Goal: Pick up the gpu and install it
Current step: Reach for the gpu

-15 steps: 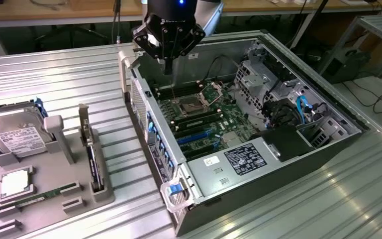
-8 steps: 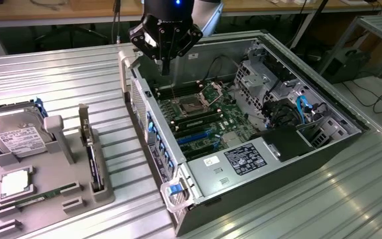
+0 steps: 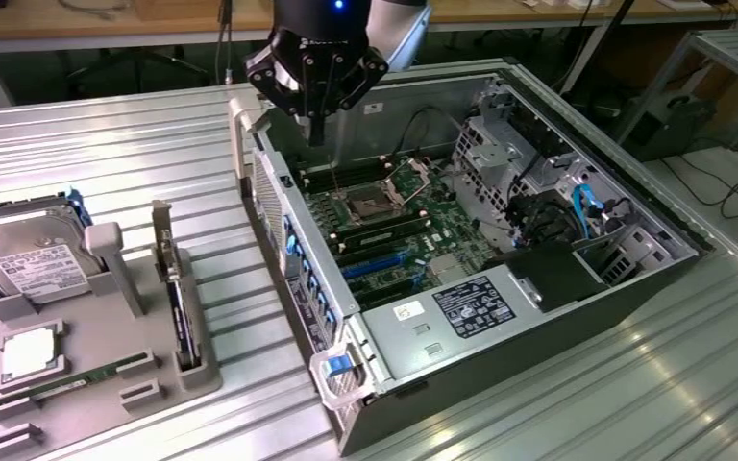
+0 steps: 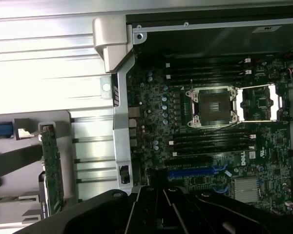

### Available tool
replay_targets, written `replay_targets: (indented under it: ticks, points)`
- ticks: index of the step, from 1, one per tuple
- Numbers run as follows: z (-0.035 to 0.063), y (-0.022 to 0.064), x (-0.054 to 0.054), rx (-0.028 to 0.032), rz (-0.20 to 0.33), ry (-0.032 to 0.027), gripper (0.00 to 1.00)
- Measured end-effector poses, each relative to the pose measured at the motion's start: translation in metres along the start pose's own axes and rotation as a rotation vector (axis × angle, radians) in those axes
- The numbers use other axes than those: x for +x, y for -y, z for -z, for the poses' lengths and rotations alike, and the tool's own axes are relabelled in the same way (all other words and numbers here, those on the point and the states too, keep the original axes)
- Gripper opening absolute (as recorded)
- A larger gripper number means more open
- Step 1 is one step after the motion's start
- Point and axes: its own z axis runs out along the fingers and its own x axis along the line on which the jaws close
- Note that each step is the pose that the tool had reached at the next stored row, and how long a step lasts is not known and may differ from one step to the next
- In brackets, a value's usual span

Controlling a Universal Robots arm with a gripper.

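The gpu (image 3: 180,322) stands on edge in a slot of the grey holder (image 3: 100,317) at the exterior view's left, thin and dark, with its silver bracket at the far end. In the wrist view the gpu (image 4: 52,170) shows as a green card seen edge-on beside the case wall. My gripper (image 3: 318,133) hangs above the back corner of the open computer case (image 3: 498,317), over the motherboard (image 3: 402,226), fingers shut together and holding nothing. The black gripper (image 4: 163,197) also shows in the wrist view, well apart from the gpu.
The holder also carries a silver hard drive (image 3: 36,259), a square processor (image 3: 30,351) and a narrow memory stick (image 3: 81,379). Inside the case are an open processor socket (image 4: 212,105), blue slots (image 4: 195,171) and cables. All of it rests on a ribbed metal table (image 3: 112,144).
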Motion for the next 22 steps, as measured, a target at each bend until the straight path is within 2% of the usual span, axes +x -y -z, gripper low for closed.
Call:
replay_targets:
  ticks: [22]
  points:
    - [0.0001, 0.0019, 0.0103, 0.0, 0.001, -0.0004, 0.11]
